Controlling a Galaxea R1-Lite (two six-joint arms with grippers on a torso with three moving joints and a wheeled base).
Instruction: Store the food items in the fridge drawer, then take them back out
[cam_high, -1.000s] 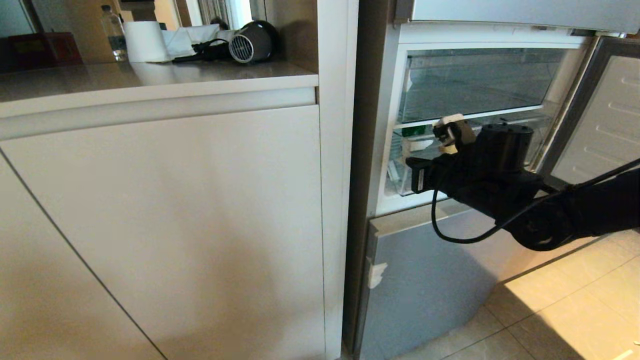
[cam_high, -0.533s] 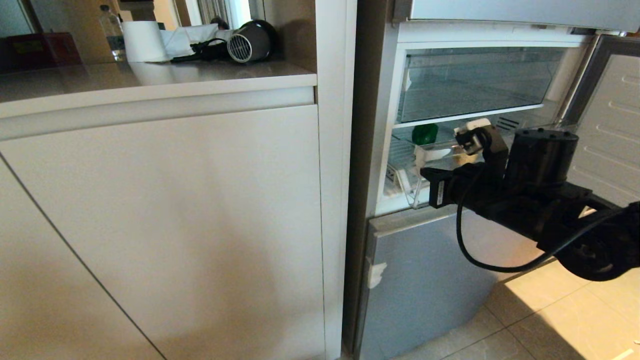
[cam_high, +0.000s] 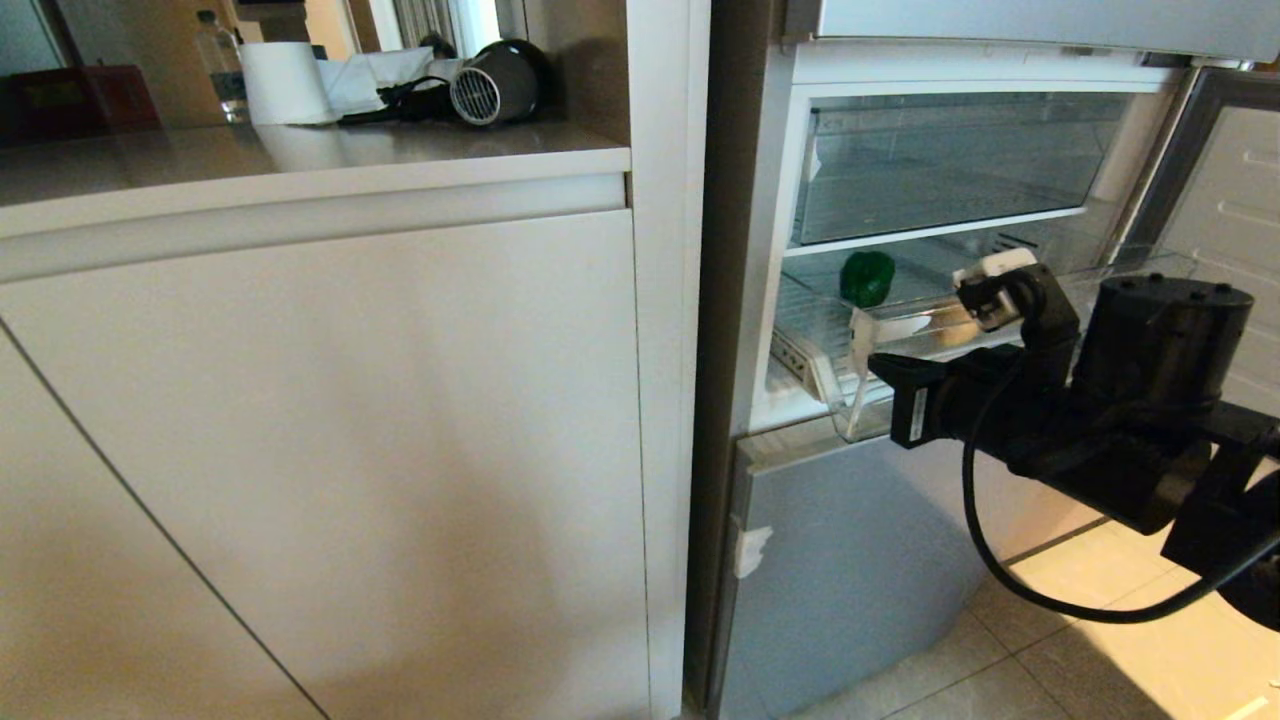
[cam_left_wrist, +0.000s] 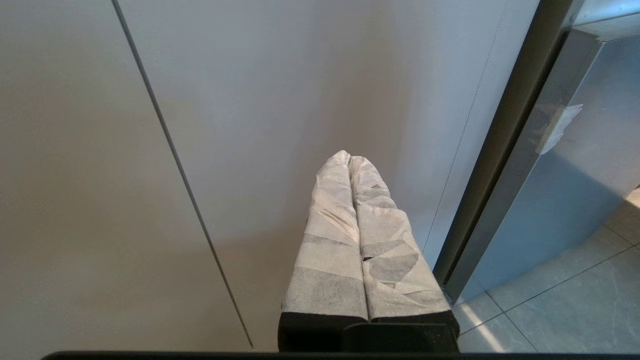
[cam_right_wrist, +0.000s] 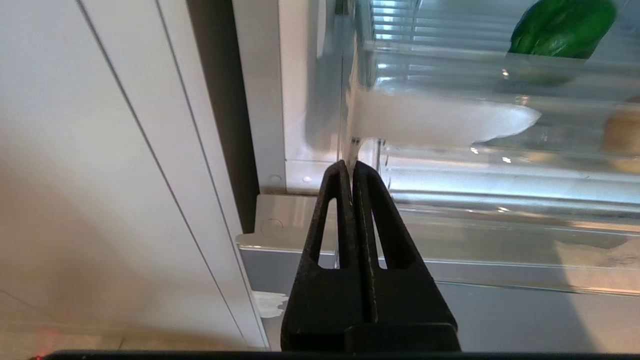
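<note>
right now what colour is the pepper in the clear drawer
Glossy green pepper, clearest in the head view, lying in the clear drawer.

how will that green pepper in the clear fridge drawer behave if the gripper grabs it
The green bell pepper looks glossy and rounded, so closed fingers may slip off it. It sits loose on the clear drawer, so a nudge could probably roll it. It likely keeps its shape.

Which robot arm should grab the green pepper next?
The right. Its end effector is shut at the clear drawer's front edge, with the pepper just inside. The left end effector hangs by the white cabinet, away from the fridge.
</note>
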